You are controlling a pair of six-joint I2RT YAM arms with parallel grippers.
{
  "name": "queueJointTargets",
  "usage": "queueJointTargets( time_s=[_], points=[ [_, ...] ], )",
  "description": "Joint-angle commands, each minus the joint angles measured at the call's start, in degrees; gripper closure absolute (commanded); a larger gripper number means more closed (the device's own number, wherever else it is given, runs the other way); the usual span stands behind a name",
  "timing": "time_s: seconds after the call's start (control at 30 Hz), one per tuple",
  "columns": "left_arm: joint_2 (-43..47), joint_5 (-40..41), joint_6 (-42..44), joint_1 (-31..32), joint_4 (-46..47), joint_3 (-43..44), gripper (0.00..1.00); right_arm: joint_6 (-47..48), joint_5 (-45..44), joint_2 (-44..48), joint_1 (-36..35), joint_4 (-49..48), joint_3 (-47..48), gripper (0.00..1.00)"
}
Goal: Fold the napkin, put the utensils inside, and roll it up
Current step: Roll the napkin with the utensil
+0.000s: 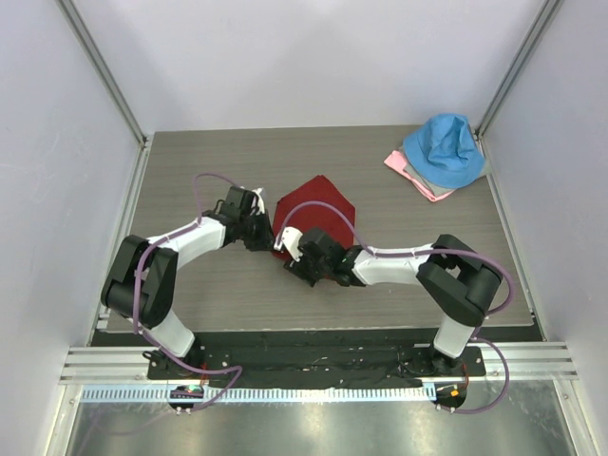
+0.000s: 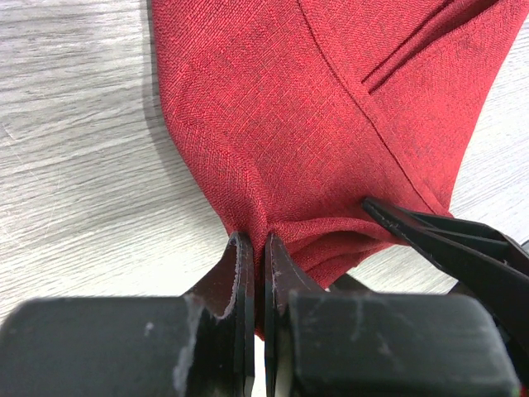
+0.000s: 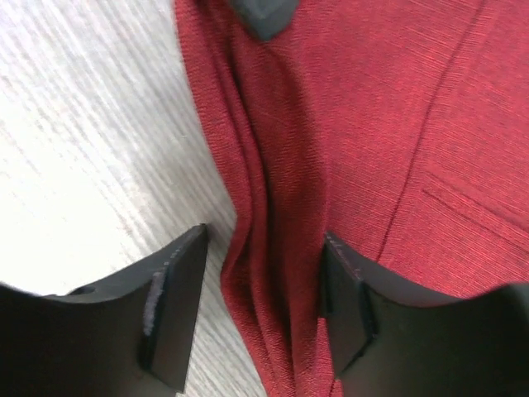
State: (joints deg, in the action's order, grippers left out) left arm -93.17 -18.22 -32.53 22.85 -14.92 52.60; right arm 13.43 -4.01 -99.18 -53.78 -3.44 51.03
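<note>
The dark red napkin [image 1: 318, 211] lies partly folded at the table's middle, its near left edge bunched up. My left gripper [image 1: 266, 236] is shut on that bunched edge; in the left wrist view the cloth [image 2: 314, 124] is pinched between the closed fingers at the gripper [image 2: 258, 248]. My right gripper [image 1: 296, 256] is open, and in the right wrist view [image 3: 260, 277] its jaws straddle a rolled ridge of the napkin [image 3: 281, 207] without closing on it. The right fingers [image 2: 463, 248] show beside the left gripper. The fork is out of view.
A bright blue cloth [image 1: 445, 150] lies on a pale pink cloth [image 1: 410, 173] at the table's far right corner. Grey walls stand on both sides and behind. The table's near edge [image 1: 313, 330] runs behind the arm bases.
</note>
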Motion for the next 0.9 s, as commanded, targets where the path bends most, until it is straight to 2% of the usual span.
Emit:
queueJointTargets(
  time_s=[0.0,0.03,0.1,0.17,0.2,0.27,0.3,0.4,0.5,0.6,0.67,0.73,0.87],
  points=[
    [0.18,-2.61,0.81,-0.09,0.41,1.63,1.0,0.98,-4.87,-1.19,-0.1,-2.8,-0.23,0.44],
    [0.18,-2.96,0.72,-0.09,0.68,1.37,1.0,0.98,-4.52,-1.72,-0.1,-2.1,-0.05,0.53],
    [0.53,-2.96,0.63,-0.26,1.12,1.37,1.0,0.9,-2.85,-2.16,-0.1,-0.96,0.91,0.63],
    [1.31,-2.35,0.37,-0.35,1.21,1.28,0.95,0.55,-1.53,-2.77,-0.1,1.76,1.88,0.78],
    [1.84,-1.48,0.28,-0.7,1.29,1.02,0.85,0.46,-0.31,-3.04,-0.01,2.9,3.28,0.83],
    [3.85,-0.42,0.02,-1.14,1.64,0.49,0.7,-0.16,1.1,-4.0,-0.1,7.65,5.04,0.94],
    [4.74,0.19,-0.16,-1.49,1.82,-0.21,0.58,-0.51,3.02,-4.27,-0.01,10.88,7.22,0.97],
    [8.6,3.88,0.01,-1.84,1.91,-2.31,0.37,-2.61,8.03,-6.02,0.34,17.91,12.58,0.99],
    [12.64,8.8,-0.68,-1.93,2.43,-5.56,0.23,-4.99,12.26,-8.22,1.57,24.59,18.29,0.99],
    [15.37,13.99,-1.04,-2.02,3.14,-9.08,0.14,-6.83,18.5,-10.68,3.15,29.61,23.22,0.99],
    [17.83,16.88,-0.87,-2.2,2.61,-10.23,0.11,-7.54,22.72,-12.17,4.38,31.99,25.6,0.99],
    [20.81,17.25,0.36,-2.29,3.57,-12.07,0.1,-8.59,26.14,-14.55,5.61,34.98,28.95,0.99],
    [27.06,15.67,1.33,-2.29,8.84,-16.11,0.1,-10.97,38.77,-17.89,10.34,37.1,33.08,0.99]
  ],
)
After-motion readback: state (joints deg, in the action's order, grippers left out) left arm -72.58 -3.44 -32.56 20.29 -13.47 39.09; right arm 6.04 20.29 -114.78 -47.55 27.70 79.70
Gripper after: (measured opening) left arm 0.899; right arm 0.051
